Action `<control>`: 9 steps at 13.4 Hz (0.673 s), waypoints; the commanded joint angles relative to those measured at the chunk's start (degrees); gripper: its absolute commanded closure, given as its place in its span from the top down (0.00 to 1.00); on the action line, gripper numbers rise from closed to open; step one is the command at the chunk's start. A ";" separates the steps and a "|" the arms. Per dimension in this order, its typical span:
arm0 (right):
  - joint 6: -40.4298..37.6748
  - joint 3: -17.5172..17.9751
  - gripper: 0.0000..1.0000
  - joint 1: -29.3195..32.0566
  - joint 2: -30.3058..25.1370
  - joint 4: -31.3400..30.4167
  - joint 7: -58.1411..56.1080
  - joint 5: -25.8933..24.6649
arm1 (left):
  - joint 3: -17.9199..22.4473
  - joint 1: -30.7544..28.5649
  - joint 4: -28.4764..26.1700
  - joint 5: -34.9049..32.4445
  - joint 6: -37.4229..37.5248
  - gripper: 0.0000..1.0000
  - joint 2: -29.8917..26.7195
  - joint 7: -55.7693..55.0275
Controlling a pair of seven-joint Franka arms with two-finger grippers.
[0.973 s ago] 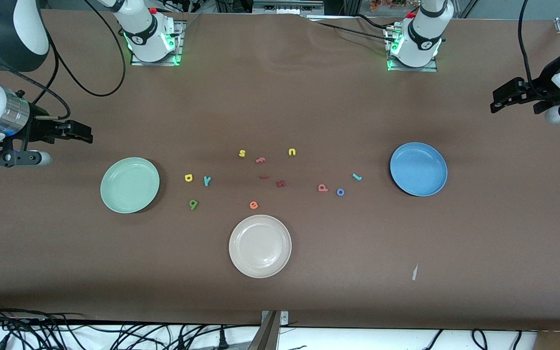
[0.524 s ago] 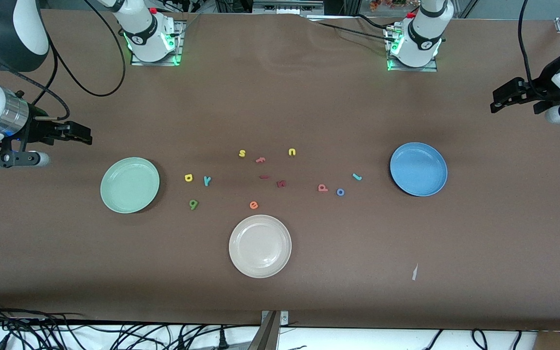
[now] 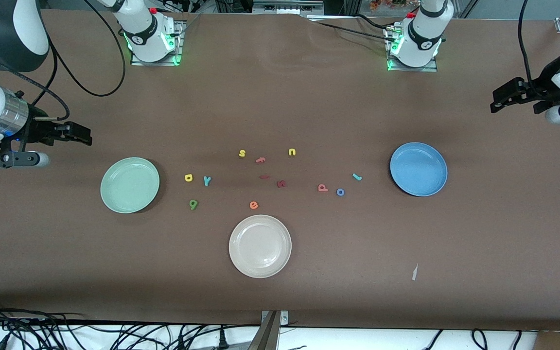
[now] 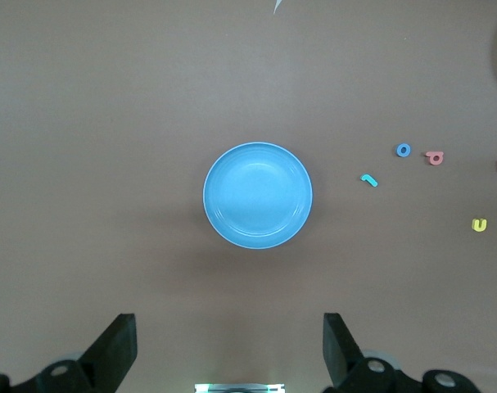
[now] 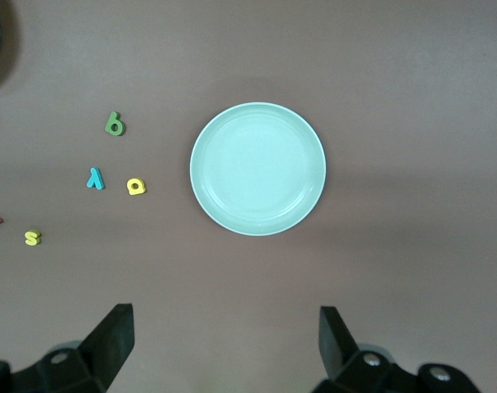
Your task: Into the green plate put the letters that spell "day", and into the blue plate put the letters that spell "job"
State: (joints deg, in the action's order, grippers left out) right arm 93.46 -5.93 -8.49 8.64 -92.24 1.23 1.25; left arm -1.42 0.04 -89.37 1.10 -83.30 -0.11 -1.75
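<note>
The empty green plate [image 3: 130, 184] [image 5: 257, 168] lies toward the right arm's end of the table. Beside it are the yellow "a" [image 3: 188, 178] [image 5: 135, 186], teal "y" [image 3: 207, 181] [image 5: 95, 178] and green "d" [image 3: 193, 204] [image 5: 115, 124]. The empty blue plate [image 3: 418, 169] [image 4: 257, 195] lies toward the left arm's end. Near it are the teal "j" [image 3: 357, 177] [image 4: 368, 179], blue "o" [image 3: 340, 192] [image 4: 404, 150] and salmon "b" [image 3: 323, 187] [image 4: 434, 156]. My right gripper [image 3: 84, 135] [image 5: 226, 340] and left gripper [image 3: 496, 102] [image 4: 229, 344] hover open and hold nothing, each off its plate's edge.
A cream-white plate [image 3: 260, 246] sits nearest the front camera. In the middle lie a yellow "s" [image 3: 242, 153], orange "f" [image 3: 260, 159], yellow "u" [image 3: 291, 152], dark red bar [image 3: 264, 177], dark red "k" [image 3: 281, 183] and orange "e" [image 3: 253, 205].
</note>
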 commanded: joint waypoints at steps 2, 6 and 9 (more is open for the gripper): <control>0.15 0.30 1.00 -0.03 -0.56 -0.13 0.17 -0.90 | 0.01 -0.21 0.52 -1.19 0.24 1.00 -0.15 0.96; 0.23 0.30 1.00 -0.03 -0.56 -0.13 0.17 -0.90 | -0.08 0.22 0.60 -1.37 0.24 1.00 -0.06 0.96; 0.14 0.30 1.00 -0.03 -0.56 -0.13 0.17 -0.90 | -0.16 0.40 0.52 -1.19 0.67 1.00 -0.15 0.96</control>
State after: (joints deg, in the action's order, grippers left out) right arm 93.47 -5.91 -8.52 8.64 -92.24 1.23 1.25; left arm -1.55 0.19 -89.37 1.10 -83.29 -0.12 -1.75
